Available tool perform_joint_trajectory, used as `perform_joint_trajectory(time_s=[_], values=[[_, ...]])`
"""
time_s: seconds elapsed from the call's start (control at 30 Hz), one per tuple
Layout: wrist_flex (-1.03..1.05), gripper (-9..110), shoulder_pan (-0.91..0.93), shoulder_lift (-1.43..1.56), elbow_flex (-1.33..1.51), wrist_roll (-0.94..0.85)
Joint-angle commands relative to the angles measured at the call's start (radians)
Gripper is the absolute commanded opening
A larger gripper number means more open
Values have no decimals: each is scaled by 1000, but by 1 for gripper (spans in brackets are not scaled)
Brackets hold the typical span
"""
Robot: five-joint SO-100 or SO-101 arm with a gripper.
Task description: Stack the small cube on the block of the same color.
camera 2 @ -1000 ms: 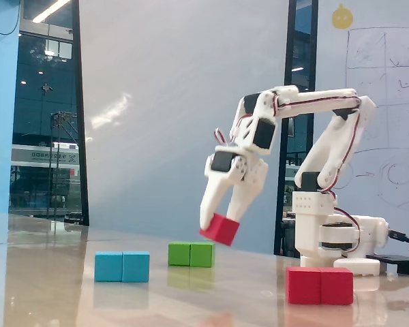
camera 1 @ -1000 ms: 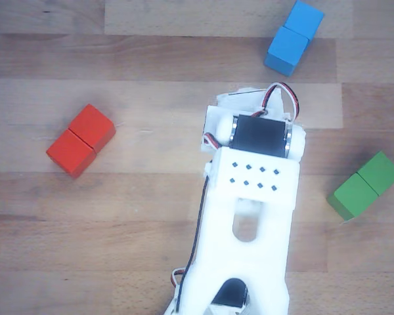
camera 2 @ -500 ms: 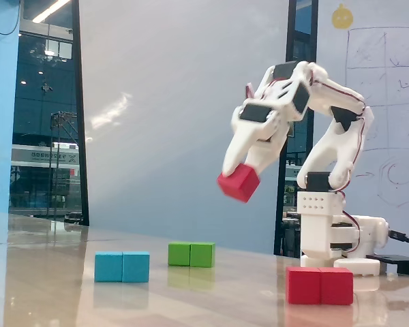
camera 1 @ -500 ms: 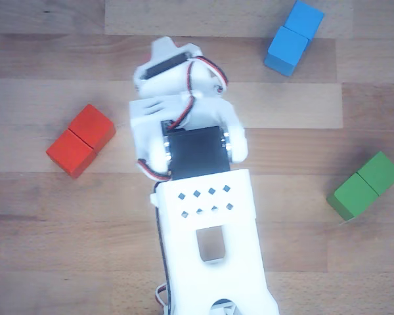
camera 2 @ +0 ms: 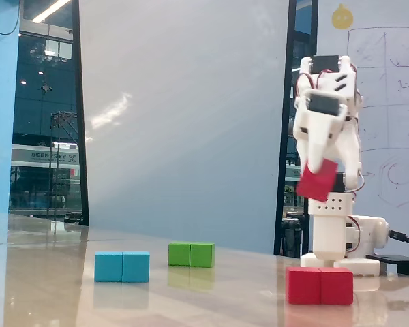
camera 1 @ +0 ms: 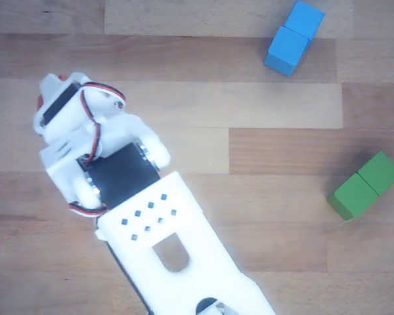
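In the fixed view my gripper is shut on the small cube, a red-orange cube held tilted in the air. It hangs well above the block, a red-orange oblong with a middle seam that lies on the table in front of the arm's base. In the other view the white arm reaches to the upper left and hides the block and the fingers. Only a sliver of red shows at the arm's tip.
A blue oblong block and a green oblong block lie apart from the arm on the wooden table. The arm's base stands just behind the red block.
The arm has swung with the cube from the table's middle to over the red block, leftward in the other view and rightward in the fixed view. The grip on the cube stayed shut.
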Motion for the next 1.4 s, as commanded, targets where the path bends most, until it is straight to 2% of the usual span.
perform_joint_trajectory(time_s=[0.0, 0.53, 1.37], values=[[5, 12, -29, -66, -106, 6], [-51, 12, -21, -299, -109, 5], [-84, 12, -18, -370, -121, 5]])
